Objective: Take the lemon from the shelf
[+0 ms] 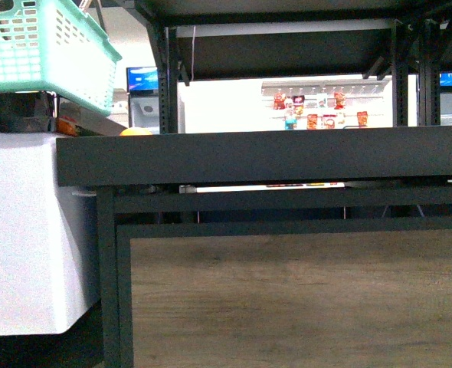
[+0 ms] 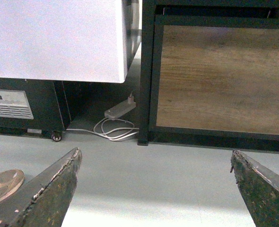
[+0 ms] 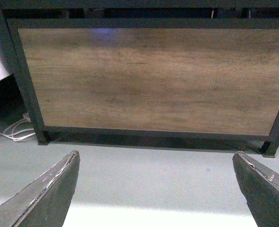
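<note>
Both the left end effector (image 2: 154, 152) and the right end effector (image 3: 156, 154) were spread wide, holding nothing, low above the grey floor (image 3: 153, 189), facing the black metal tiered shelf (image 1: 287, 157) with its wood-grain panel (image 1: 302, 299). Only the rounded top of a yellow-orange fruit (image 1: 136, 131) peeked over the tray's front rim near its left end; whether it was the lemon could not be told. A teal plastic basket (image 1: 34, 46) sat further left.

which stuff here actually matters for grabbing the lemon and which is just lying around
For the job:
shelf
left gripper, open
right gripper, open
yellow-orange fruit peeking over the tray edge; lemon or not, cannot tell

Lying about:
basket
white cabinet
cable
shoe
</note>
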Available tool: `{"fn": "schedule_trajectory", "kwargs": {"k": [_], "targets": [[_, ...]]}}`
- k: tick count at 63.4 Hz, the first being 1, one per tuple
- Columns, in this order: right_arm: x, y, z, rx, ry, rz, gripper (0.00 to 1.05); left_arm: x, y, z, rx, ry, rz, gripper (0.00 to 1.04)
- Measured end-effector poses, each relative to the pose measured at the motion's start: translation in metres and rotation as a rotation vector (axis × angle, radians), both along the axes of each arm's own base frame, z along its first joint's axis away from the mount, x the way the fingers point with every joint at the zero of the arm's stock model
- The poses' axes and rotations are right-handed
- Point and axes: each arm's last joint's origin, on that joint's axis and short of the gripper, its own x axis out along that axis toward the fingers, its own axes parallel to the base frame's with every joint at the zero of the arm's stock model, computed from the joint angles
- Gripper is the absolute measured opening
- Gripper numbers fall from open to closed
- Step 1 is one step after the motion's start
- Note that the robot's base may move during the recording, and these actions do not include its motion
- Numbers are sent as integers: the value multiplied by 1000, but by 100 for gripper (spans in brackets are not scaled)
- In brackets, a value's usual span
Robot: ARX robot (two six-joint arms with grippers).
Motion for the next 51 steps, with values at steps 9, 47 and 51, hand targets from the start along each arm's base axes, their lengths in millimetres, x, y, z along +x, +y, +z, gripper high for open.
{"fn": "schedule_trajectory", "kwargs": {"k": [9, 47, 51], "targets": [[0, 0, 0, 0, 0, 0, 97, 0, 0, 0, 0, 0, 0, 97], [0, 0, 0, 0, 0, 0, 97, 0, 0, 0, 0, 0, 0, 97], [0, 0, 0, 0, 0, 0, 97, 0, 0, 0, 0, 0, 0, 97]]}}
